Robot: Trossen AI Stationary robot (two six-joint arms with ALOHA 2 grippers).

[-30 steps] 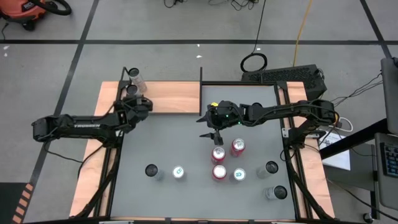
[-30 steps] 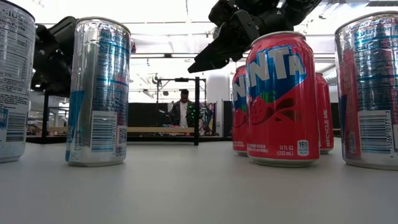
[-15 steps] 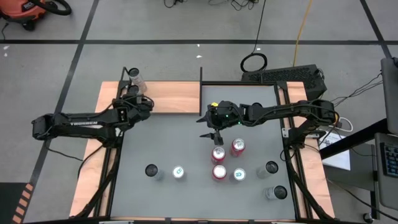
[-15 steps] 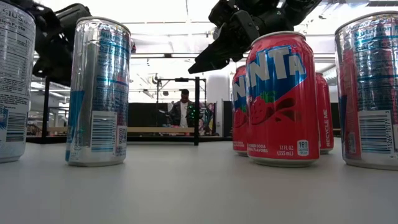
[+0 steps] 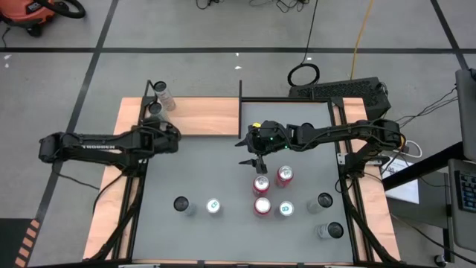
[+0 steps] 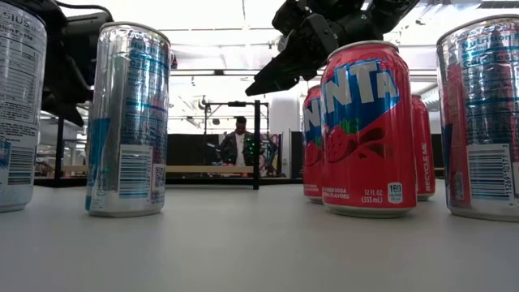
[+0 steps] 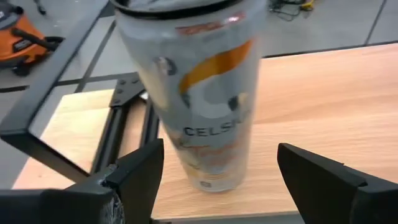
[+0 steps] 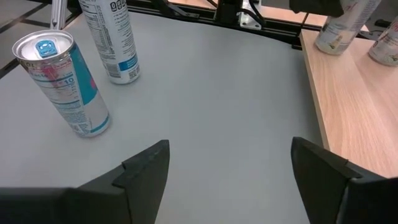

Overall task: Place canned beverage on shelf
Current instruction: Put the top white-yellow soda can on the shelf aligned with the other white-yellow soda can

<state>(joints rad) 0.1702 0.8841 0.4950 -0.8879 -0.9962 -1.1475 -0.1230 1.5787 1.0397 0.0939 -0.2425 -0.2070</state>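
High view: biggest risk, as I judge it, is at the light-brown wood-grain shelf with thin black posts [image 5: 212, 119] on the back-left of the surface. The left claw [image 5: 169, 139] sits just off its front edge, released and holding nothing. Left wrist view shows the tall white-and-orange beverage can [image 7: 199, 93] standing on the shelf board near its front edge, framed between the spread dark fingers [image 7: 140, 177] but not touched. The can is tall and narrow, so any sideways swing of that arm could clip it and tip it off the board or into the second pale can [image 5: 163, 95] at the back-left post. Next risk: the right claw [image 5: 255, 161] hovers over the middle of the grey surface [image 5: 201, 167], also released and empty, just behind a tight cluster of three red soda cans [image 5: 260, 184]. They stand near each other, so a descent slightly off-centre would likely shove a neighbour over, and cans roll. Smaller risk: the slim silver-and-teal cans [image 5: 213, 207] along the front row look tippy too. The surface itself is flat, matte and uncluttered apart from the cans. Low view: bright open lab beyond, black racking, one person [image 6: 241, 139] standing far back, well clear of both arms.
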